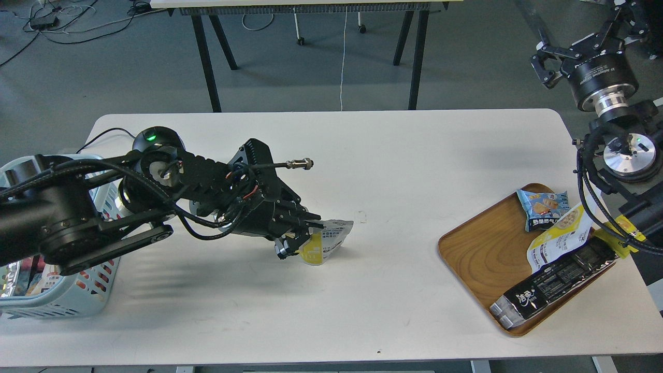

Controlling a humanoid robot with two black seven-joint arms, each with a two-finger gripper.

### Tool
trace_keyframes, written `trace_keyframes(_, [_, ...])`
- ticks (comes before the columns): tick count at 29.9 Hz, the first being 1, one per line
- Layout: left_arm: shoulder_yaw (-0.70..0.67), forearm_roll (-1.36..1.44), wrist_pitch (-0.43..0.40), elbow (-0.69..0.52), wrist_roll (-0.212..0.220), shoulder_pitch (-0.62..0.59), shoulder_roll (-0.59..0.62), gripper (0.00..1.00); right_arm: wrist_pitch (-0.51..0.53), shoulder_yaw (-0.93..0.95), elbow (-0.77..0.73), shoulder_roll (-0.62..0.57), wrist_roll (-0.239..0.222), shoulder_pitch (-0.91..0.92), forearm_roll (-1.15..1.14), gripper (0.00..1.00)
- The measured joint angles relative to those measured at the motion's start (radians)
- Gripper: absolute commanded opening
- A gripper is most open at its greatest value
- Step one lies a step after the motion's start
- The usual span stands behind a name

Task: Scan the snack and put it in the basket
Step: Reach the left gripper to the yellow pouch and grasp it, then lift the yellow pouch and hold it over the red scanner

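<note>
You see the white table [331,171] spread across the view, and everything can be placed from it. Over its left-centre part your left gripper [300,235] reaches in from the left edge, and its two fingers are closed onto the snack [323,241], pinching the pouch at its left side. The pouch hangs tilted just above or at the tabletop; you cannot tell whether its lower edge touches the surface. Its yellow lower part faces you, and its pale printed top leans to the right. A cable with a metal connector [299,164] juts out from the wrist above the gripper. At the table's left end the basket [77,295] sits behind and beneath the thick parts of your left arm, pale blue with slotted sides; something colourful lies inside it, too hidden to name. On the table's right end rests a rectangular wooden tray [476,259], well apart from the snack. It holds a small blue packet [544,207] at its far side, a white pouch with a yellow corner [557,235] in the middle, and a long black packet [559,282] along its near right edge. Beyond the table's far right corner your right gripper [577,54] hangs above the floor with its fingers spread apart, holding nothing.
</note>
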Motion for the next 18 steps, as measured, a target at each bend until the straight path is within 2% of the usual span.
trace_keyframes(2, [0.000, 0.000, 0.000, -0.001, 0.005, 0.002, -0.002, 0.05, 0.000, 0.000, 0.000, 0.000, 0.000, 0.001, 0.000, 0.99])
trace_keyframes(5, [0.000, 0.000, 0.000, -0.001, 0.005, 0.003, -0.002, 0.01, 0.000, 0.000, 0.000, 0.000, 0.000, 0.001, 0.000, 0.99])
trace_keyframes(18, [-0.009, 0.000, 0.000, -0.034, 0.002, 0.001, 0.015, 0.00, -0.001, 0.000, -0.001, -0.006, 0.001, 0.003, 0.000, 0.99])
